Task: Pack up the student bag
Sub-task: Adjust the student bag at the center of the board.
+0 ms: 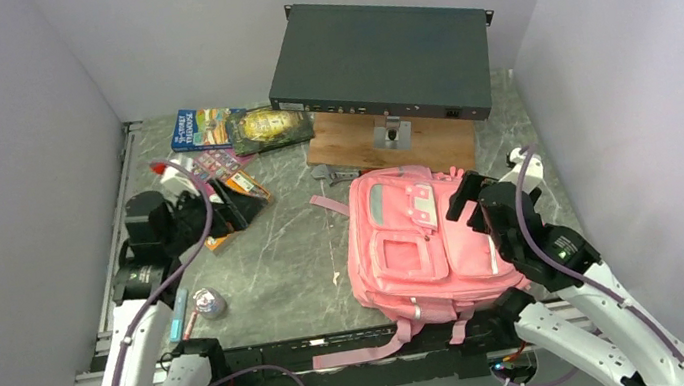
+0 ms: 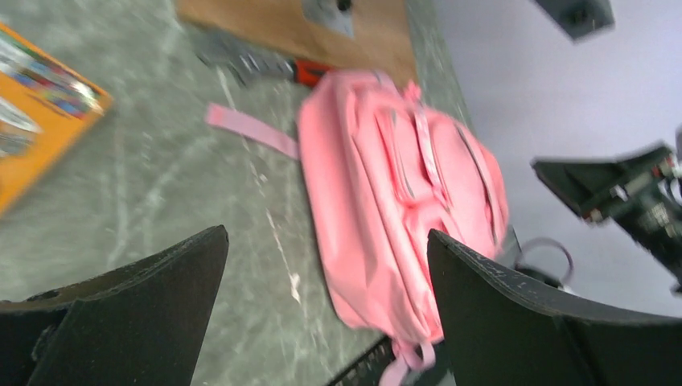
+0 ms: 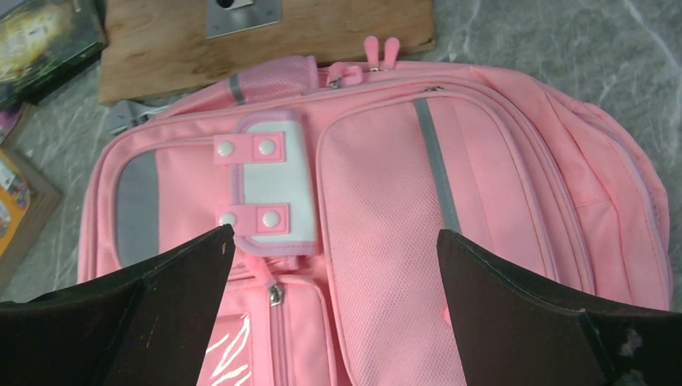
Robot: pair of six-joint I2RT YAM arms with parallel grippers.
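The right tool (image 3: 334,241) hung wide open and empty just above the pink bag (image 1: 417,253) on the desk (image 1: 296,250). The left tool (image 2: 326,235) was wide open and empty too, pointing towards the bag.

A grey-green marbled surface (image 1: 296,250) is boxed in by a plain pale lilac-grey left wall (image 1: 3,180), back wall (image 1: 196,42) and right wall (image 1: 642,60). The light is soft and even. At the back of the surface lies a flat brown wooden board (image 1: 432,145). Above it, a flat dark grey metal box (image 1: 379,56) sits on a small metal stand (image 1: 393,132). A silver metal rail (image 1: 121,194) runs along the left edge.
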